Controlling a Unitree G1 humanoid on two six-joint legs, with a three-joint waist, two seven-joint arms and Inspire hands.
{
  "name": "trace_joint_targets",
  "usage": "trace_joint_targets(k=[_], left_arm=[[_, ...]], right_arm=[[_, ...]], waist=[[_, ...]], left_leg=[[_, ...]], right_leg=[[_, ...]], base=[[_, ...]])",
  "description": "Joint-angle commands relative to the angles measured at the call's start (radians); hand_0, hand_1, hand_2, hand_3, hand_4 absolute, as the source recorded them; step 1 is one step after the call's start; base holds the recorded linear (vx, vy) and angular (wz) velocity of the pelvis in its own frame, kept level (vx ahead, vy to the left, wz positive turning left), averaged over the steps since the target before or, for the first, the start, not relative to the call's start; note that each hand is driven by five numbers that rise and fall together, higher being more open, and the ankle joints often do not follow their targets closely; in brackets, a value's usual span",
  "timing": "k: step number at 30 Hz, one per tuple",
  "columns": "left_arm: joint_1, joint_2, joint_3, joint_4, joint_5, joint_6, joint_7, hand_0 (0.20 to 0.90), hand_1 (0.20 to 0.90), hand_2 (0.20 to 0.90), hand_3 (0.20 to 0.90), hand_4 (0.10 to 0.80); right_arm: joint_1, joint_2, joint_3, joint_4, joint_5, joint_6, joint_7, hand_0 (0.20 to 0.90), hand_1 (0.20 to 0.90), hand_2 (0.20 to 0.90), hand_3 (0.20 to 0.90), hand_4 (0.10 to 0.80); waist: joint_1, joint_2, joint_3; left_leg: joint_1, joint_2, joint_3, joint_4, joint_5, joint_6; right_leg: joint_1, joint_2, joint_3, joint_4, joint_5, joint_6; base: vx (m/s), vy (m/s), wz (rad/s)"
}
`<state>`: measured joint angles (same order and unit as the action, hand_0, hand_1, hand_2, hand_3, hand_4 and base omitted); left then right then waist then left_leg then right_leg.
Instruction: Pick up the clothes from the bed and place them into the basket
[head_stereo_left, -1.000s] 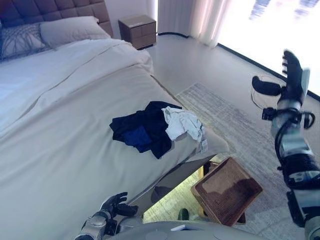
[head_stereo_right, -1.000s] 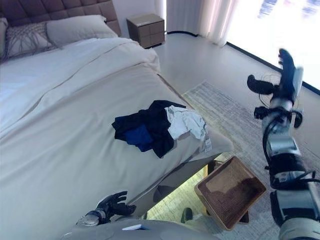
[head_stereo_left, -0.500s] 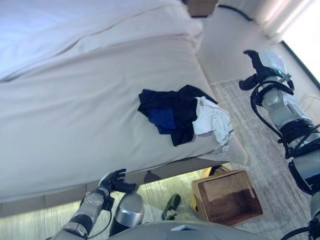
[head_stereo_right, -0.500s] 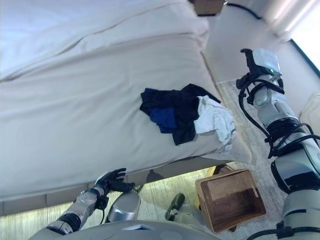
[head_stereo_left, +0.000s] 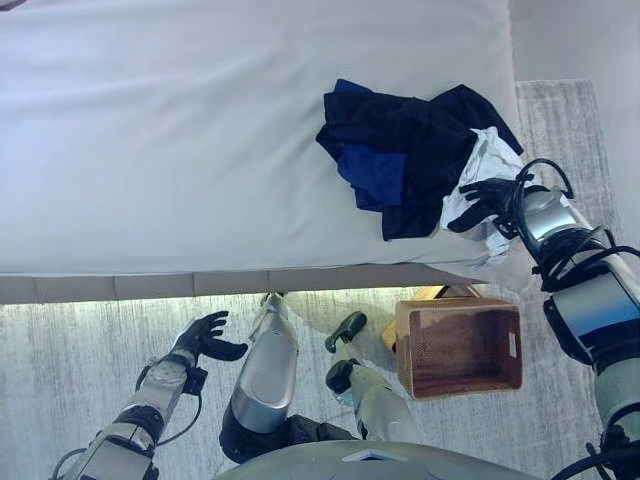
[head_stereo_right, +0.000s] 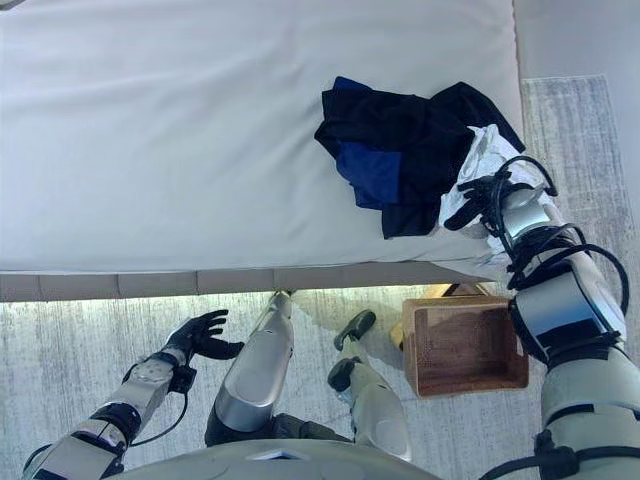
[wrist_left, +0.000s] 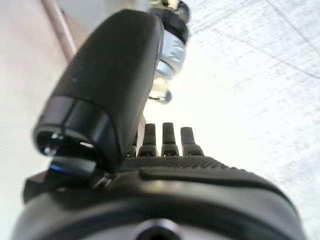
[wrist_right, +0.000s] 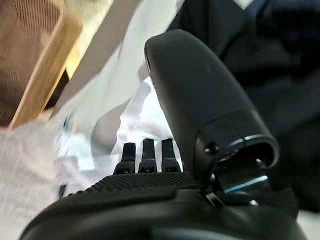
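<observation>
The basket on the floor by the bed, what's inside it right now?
The basket shows only its bare brown bottom, with no clothes visible in it. The dark clothes and white garment lie on the bed, with the right hand over the white one.

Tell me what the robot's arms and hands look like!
Both arms are silver-grey metal, built in rounded sections with dark bands at the joints. Black cables loop around the right arm near its wrist. The right hand and left hand are black, with slim fingers and a thicker thumb. Up close, the palm has a bumpy, textured surface, and the thumb looks smooth and glossy.
</observation>
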<state>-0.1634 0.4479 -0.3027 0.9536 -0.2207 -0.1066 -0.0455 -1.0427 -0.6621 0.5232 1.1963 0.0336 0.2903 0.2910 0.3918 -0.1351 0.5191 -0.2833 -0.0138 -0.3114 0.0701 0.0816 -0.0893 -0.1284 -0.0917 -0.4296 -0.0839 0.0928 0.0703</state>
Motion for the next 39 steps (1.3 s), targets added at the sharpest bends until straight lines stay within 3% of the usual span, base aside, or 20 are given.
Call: trace_joint_targets(k=[1,3,4,6,9,12,19,24,27,32,36,39], left_arm=[[0.047,0.011,-0.059,-0.064,-0.047,-0.053,0.007,0.900,0.900,0.900,0.900,0.800],[0.042,0.003,-0.076,-0.084,-0.064,-0.063,0.009,0.900,0.900,0.900,0.900,0.800],[0.042,-0.001,-0.086,-0.096,-0.074,-0.065,0.015,0.900,0.900,0.900,0.900,0.800],[0.041,-0.010,-0.102,-0.111,-0.081,-0.067,0.020,0.900,0.900,0.900,0.900,0.800],[0.038,-0.030,-0.116,-0.104,-0.082,-0.070,0.028,0.900,0.900,0.900,0.900,0.800],[0.051,-0.043,-0.114,-0.094,-0.086,-0.073,0.047,0.900,0.900,0.900,0.900,0.800],[0.086,-0.061,-0.090,-0.086,-0.087,-0.087,0.060,0.900,0.900,0.900,0.900,0.800],[0.097,-0.056,-0.040,-0.046,-0.060,-0.079,0.056,0.900,0.900,0.900,0.900,0.800],[0.115,-0.051,-0.004,-0.014,-0.028,-0.059,0.055,0.900,0.900,0.900,0.900,0.800],[0.146,-0.057,0.016,0.032,0.000,-0.039,0.047,0.900,0.900,0.900,0.900,0.800],[0.155,-0.078,0.000,0.065,0.028,-0.033,0.047,0.900,0.900,0.900,0.900,0.800],[0.158,-0.092,-0.021,0.075,0.050,-0.018,0.053,0.900,0.900,0.900,0.900,0.800]], right_arm=[[-0.136,-0.064,0.057,-0.002,-0.045,0.037,-0.021,0.900,0.900,0.900,0.900,0.800],[-0.160,-0.038,0.070,0.011,-0.077,0.054,-0.059,0.900,0.900,0.900,0.900,0.800],[-0.168,-0.026,0.075,0.015,-0.075,0.055,-0.091,0.754,0.754,0.754,0.730,0.630],[-0.194,-0.006,0.083,0.009,-0.072,0.025,-0.188,0.300,0.300,0.300,0.200,0.100],[-0.237,0.011,0.060,-0.050,-0.039,-0.064,-0.433,0.300,0.300,0.300,0.200,0.100],[-0.246,0.001,0.041,-0.191,-0.070,-0.105,-0.593,0.300,0.300,0.300,0.200,0.100],[-0.199,-0.056,-0.041,-0.528,-0.041,-0.170,-0.756,0.300,0.300,0.300,0.200,0.100],[-0.098,-0.134,-0.159,-0.849,-0.183,-0.172,-0.777,0.300,0.300,0.300,0.200,0.100],[-0.022,-0.176,-0.222,-1.021,-0.205,-0.172,-0.742,0.300,0.300,0.300,0.200,0.100],[0.030,-0.190,-0.265,-1.164,0.034,-0.283,-0.606,0.300,0.300,0.300,0.200,0.100],[0.004,-0.121,-0.271,-1.166,0.247,-0.368,-0.529,0.300,0.300,0.300,0.200,0.100],[-0.027,-0.074,-0.282,-1.130,0.318,-0.403,-0.540,0.300,0.300,0.300,0.200,0.100]], waist=[[0.014,0.041,0.001],[0.014,0.055,0.001],[0.014,0.062,0.001],[0.013,0.075,0.001],[0.001,0.087,0.001],[-0.015,0.081,0.001],[-0.054,0.068,0.001],[-0.086,0.027,0.001],[-0.115,-0.008,-0.051],[-0.150,-0.034,-0.165],[-0.149,-0.037,-0.251],[-0.140,-0.038,-0.299]], left_leg=[[-0.069,-0.032,0.037,0.012,-0.022,0.074],[-0.104,-0.034,0.036,0.015,-0.013,0.073],[-0.117,-0.035,0.035,0.014,-0.008,0.072],[-0.134,-0.036,0.033,0.011,-0.002,0.070],[-0.138,-0.033,0.037,0.012,-0.002,0.068],[-0.128,-0.029,0.049,0.012,-0.010,0.068],[-0.054,-0.013,0.084,-0.012,-0.027,0.068],[0.055,-0.001,0.113,-0.038,-0.051,0.073],[0.102,0.009,0.135,-0.054,-0.065,0.076],[0.190,0.016,0.171,-0.077,-0.089,0.077],[0.254,0.012,0.181,-0.088,-0.103,0.076],[0.290,0.008,0.178,-0.091,-0.109,0.076]], right_leg=[[-0.072,-0.047,0.069,0.181,-0.048,0.032],[-0.108,-0.048,0.062,0.187,-0.046,0.030],[-0.122,-0.047,0.058,0.189,-0.046,0.029],[-0.145,-0.048,0.051,0.196,-0.048,0.025],[-0.164,-0.049,0.057,0.212,-0.053,0.023],[-0.166,-0.048,0.070,0.220,-0.057,0.025],[-0.120,-0.039,0.105,0.215,-0.073,0.021],[-0.028,-0.027,0.135,0.191,-0.079,0.029],[0.010,-0.019,0.158,0.166,-0.072,0.035],[0.076,-0.013,0.188,0.127,-0.067,0.035],[0.140,-0.013,0.190,0.103,-0.069,0.030],[0.186,-0.015,0.183,0.091,-0.071,0.029]], base=[[-0.047,0.035,-0.01],[-0.070,0.038,0.00],[-0.086,0.037,0.01],[-0.079,0.032,-0.02],[-0.066,0.040,-0.03],[-0.057,0.021,-0.09],[-0.040,0.039,-0.13],[0.012,-0.020,-0.10],[0.050,-0.033,-0.13],[0.063,0.032,-0.30],[0.091,0.030,-0.25],[0.163,0.021,-0.09]])
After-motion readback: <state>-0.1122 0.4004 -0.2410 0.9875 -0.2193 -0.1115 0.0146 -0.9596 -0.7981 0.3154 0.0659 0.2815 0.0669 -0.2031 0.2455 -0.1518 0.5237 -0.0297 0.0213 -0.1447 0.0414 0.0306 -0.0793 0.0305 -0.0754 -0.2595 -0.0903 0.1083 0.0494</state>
